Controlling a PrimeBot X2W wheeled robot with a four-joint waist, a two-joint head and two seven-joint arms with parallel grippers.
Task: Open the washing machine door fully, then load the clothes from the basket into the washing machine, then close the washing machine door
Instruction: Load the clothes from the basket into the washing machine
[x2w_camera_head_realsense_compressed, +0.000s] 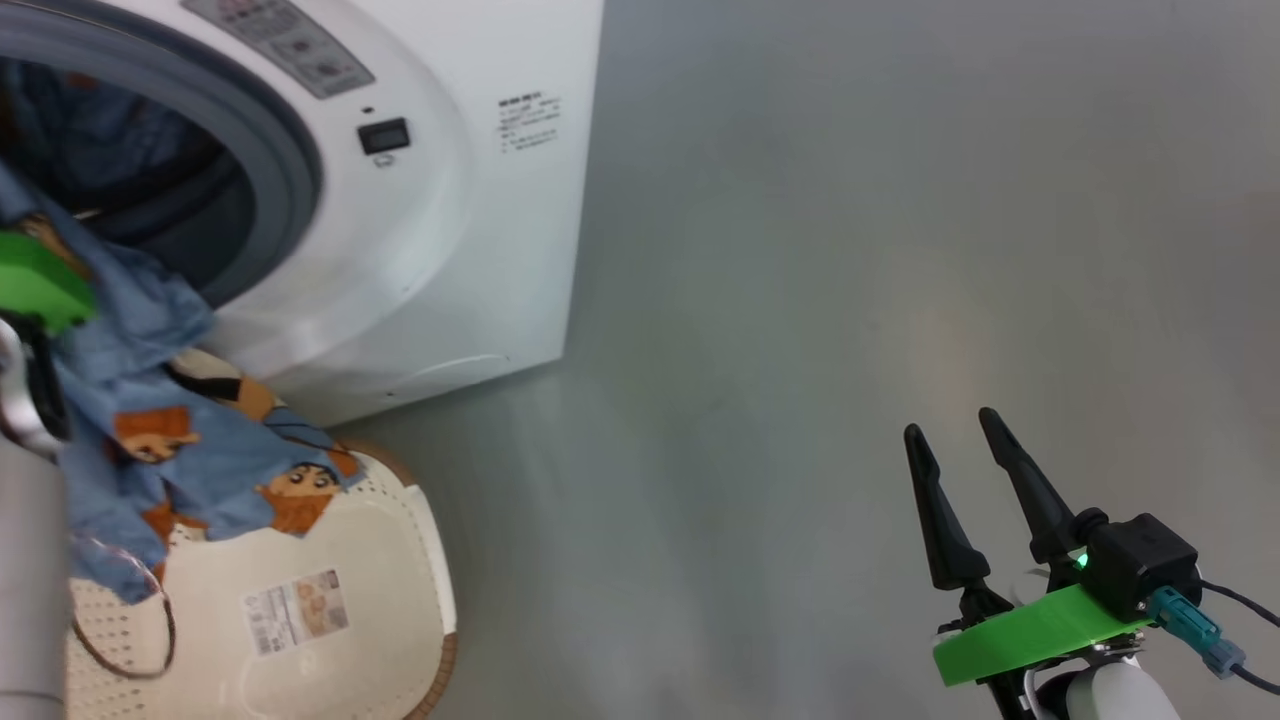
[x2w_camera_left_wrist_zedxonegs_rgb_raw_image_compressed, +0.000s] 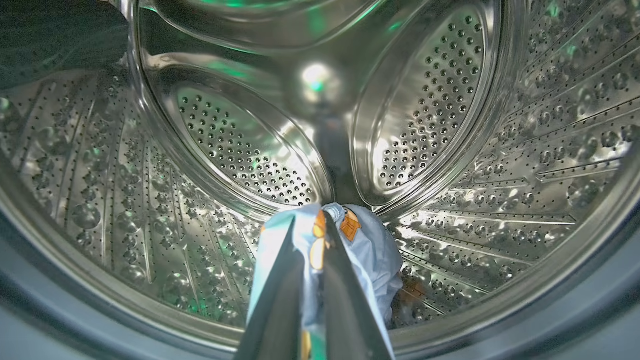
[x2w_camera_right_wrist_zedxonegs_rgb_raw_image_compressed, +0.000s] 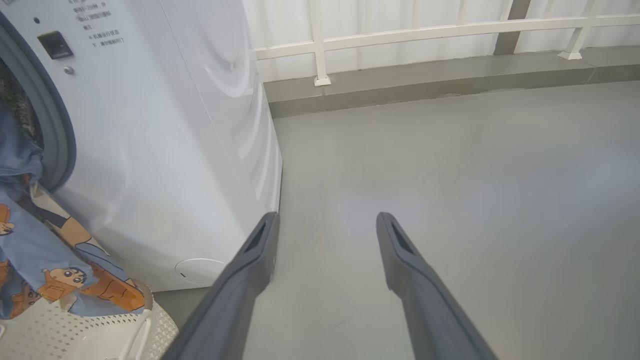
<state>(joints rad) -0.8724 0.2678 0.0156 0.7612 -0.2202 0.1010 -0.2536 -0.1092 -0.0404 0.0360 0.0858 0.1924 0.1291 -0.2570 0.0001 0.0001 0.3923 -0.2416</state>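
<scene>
Both fingers of the right gripper (x2w_camera_head_realsense_compressed: 952, 422) stand spread and idle, well off the washing machine's (x2w_camera_head_realsense_compressed: 480, 250) side. To load well, the left gripper (x2w_camera_left_wrist_zedxonegs_rgb_raw_image_compressed: 322, 215), pinching a fold at the drum (x2w_camera_left_wrist_zedxonegs_rgb_raw_image_compressed: 230, 150) mouth, should probably reach deeper before releasing, so the clothes (x2w_camera_head_realsense_compressed: 150, 440) trailing into the basket (x2w_camera_head_realsense_compressed: 430, 560) at the machine's foot follow. They are soft pale blue, printed with orange-brown cartoon figures.

Readable text, by my count, none: small print (x2w_camera_head_realsense_compressed: 528, 122) in dark lines on the white front of the washing machine (x2w_camera_head_realsense_compressed: 480, 250), too fine; sticker (x2w_camera_head_realsense_compressed: 297, 610) on the basket (x2w_camera_head_realsense_compressed: 425, 560), lettering blurred; grey control panel (x2w_camera_head_realsense_compressed: 280, 40), button markings indistinct.
</scene>
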